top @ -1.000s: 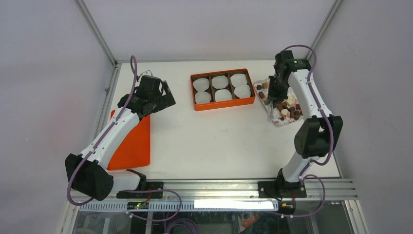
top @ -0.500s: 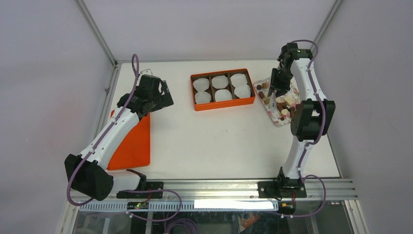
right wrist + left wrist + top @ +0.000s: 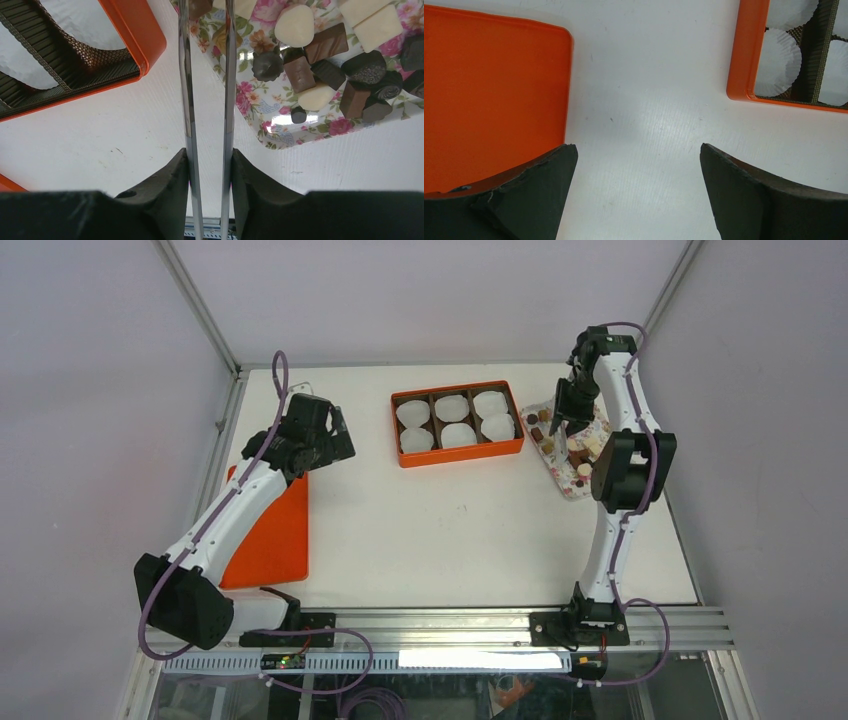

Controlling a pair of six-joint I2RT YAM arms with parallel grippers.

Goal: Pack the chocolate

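White worktop [image 3: 450, 530] inside a grey-walled enclosure, with two arms mounted at its near edge.

Right end effector [image 3: 207, 160]: clamped on a pair of metal tweezers [image 3: 185, 90]. Its two dark fingers press the outer faces of the blades, and a narrow gap remains between the blades. The blades reach over the corner of the floral tray [image 3: 243, 100] that lies nearest the orange box [image 3: 135, 35]. Their tips run out of the wrist view, so it cannot be told whether a piece is pinched between them.

The chocolate [image 3: 299, 74] lies loose on the floral tray as a cluster of dark, brown and cream pieces, just to one side of the blades. The orange box stands just beside the tray. Its six compartments hold white paper cups [image 3: 452, 408], and no piece shows in any of them.

Left end effector [image 3: 636, 150]: fingers wide apart, holding nothing, above bare worktop between the flat orange lid [image 3: 489, 100] and the box.

Step in hand, as judged: the pick of a first piece, with packing not yet begun. The next move calls for setting the tips astride a single piece, closing gently enough not to crush it or flick it away, lifting it clear of its neighbours, then carrying it the short way to a cup.
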